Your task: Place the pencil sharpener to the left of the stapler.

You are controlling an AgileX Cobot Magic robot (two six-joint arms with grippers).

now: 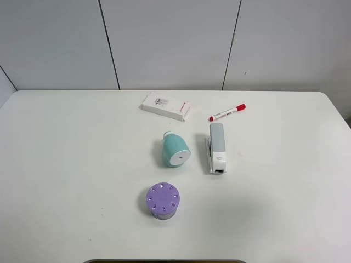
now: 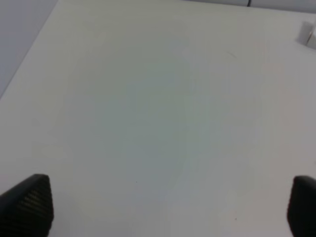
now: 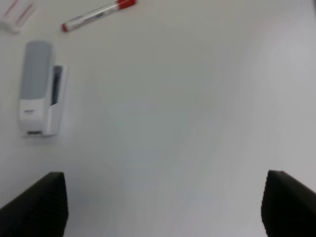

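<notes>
The pencil sharpener (image 1: pixel 175 152) lies on its side on the white worktop (image 1: pixel 66 164), just left of the stapler (image 1: pixel 216 147) and apart from it. Both the left gripper (image 2: pixel 168 207) and the right gripper (image 3: pixel 165 205) are spread wide over bare worktop, holding nothing.

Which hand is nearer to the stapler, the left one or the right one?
Right. The right hand has the stapler in its wrist view, close ahead and to one side. The left hand sees mostly bare table; the stapler is outside its view.
</notes>
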